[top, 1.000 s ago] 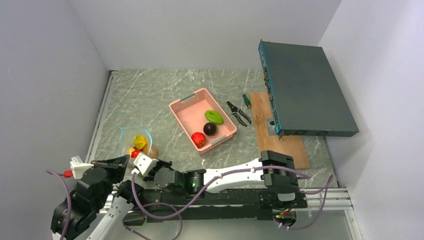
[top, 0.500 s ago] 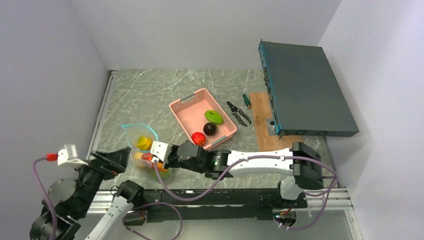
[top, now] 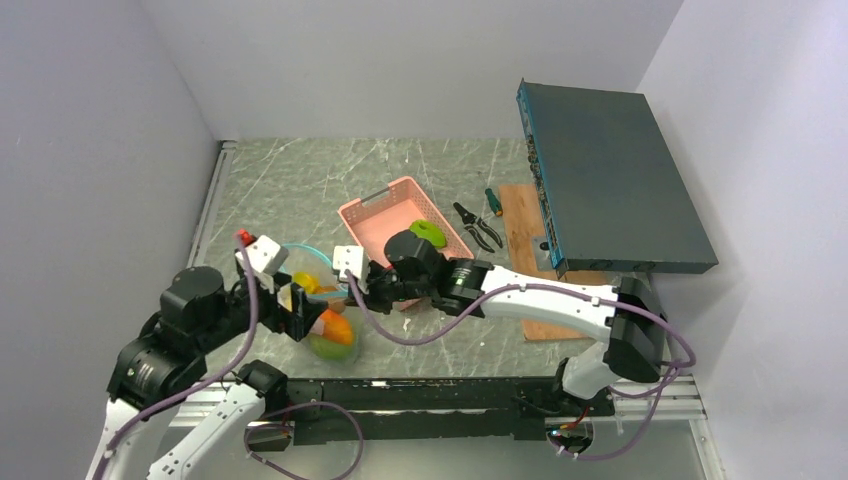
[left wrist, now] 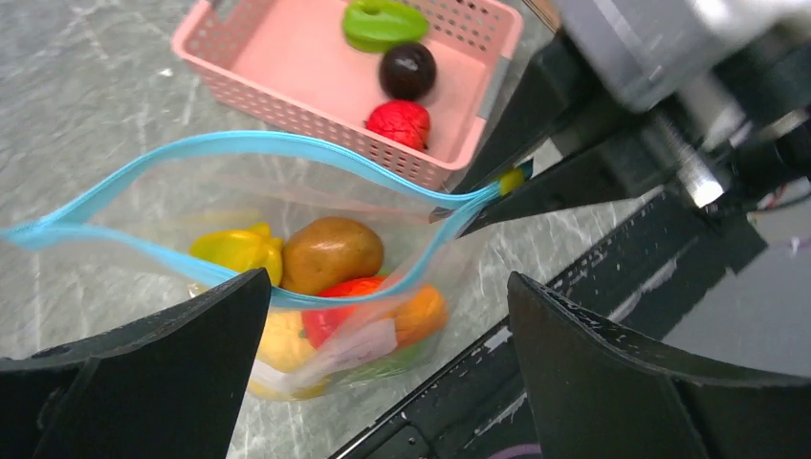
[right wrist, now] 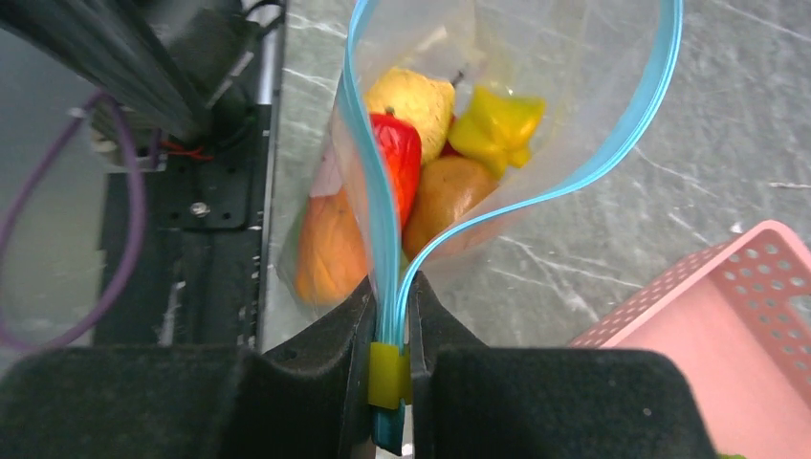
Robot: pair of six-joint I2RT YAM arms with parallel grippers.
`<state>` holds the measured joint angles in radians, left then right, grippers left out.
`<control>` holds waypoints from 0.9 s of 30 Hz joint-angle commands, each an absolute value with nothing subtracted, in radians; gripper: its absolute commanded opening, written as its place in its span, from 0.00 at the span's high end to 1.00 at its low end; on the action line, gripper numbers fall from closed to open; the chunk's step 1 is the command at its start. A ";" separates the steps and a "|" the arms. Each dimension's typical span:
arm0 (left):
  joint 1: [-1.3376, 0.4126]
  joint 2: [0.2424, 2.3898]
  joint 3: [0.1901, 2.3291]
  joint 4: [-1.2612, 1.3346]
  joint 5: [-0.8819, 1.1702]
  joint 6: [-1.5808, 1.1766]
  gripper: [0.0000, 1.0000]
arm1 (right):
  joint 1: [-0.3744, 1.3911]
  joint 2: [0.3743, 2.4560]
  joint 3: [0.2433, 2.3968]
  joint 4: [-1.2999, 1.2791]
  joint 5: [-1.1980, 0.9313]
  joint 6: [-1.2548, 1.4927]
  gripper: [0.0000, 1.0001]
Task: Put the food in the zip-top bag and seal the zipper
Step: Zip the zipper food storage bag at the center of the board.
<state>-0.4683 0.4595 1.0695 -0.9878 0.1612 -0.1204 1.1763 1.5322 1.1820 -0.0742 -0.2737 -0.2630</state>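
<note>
The clear zip-top bag [top: 322,345] lies near the table's front left with its mouth gaping [left wrist: 124,206]. Its teal zipper [left wrist: 239,143] [right wrist: 612,143] forms an open loop. Inside is food: a yellow pepper [left wrist: 239,251], a brown piece [left wrist: 330,253], a red piece [right wrist: 402,153] and an orange piece [left wrist: 421,316]. More food sits in the pink basket [left wrist: 287,57]: green [left wrist: 383,24], dark purple [left wrist: 406,70] and red [left wrist: 400,122]. My right gripper [right wrist: 392,287] [top: 352,297] is shut on the zipper's end at its yellow slider [right wrist: 387,373]. My left gripper [left wrist: 387,282] [top: 305,318] hangs open over the bag.
Pliers [top: 478,225] and a screwdriver [top: 492,200] lie right of the basket [top: 385,215]. Beyond them a wooden board [top: 522,235] carries a dark flat box [top: 610,180]. The black mounting rail [left wrist: 497,382] runs just in front of the bag.
The left gripper has opened and swung forward over the bag. The right gripper, still shut on the zipper end, has pulled it up and away from the rail toward the basket.
</note>
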 commanded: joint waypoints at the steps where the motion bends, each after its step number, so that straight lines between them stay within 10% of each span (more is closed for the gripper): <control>1: -0.468 0.504 1.043 -0.881 0.362 -0.013 0.02 | 1.129 1.428 1.207 -0.115 -0.491 -0.207 1.00; 12: -0.468 0.673 1.022 -0.814 0.651 0.065 0.17 | 1.040 1.411 1.223 -0.166 -0.587 -0.196 1.00; 19: -0.469 0.680 0.948 -0.755 0.591 -0.021 0.67 | 1.034 1.377 1.172 -0.130 -0.576 -0.134 1.00; 23: -0.469 0.644 0.907 -0.712 0.551 -0.081 0.97 | 1.035 1.328 1.057 0.009 -0.523 -0.019 0.70; 27: -0.468 0.603 0.875 -0.675 0.547 -0.119 1.00 | 1.034 1.264 0.949 0.123 -0.446 0.106 0.46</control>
<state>-0.4683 0.6407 0.8883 -0.7555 0.5610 -0.0647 1.0374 1.3422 1.0161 -0.0563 -0.5224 -0.0330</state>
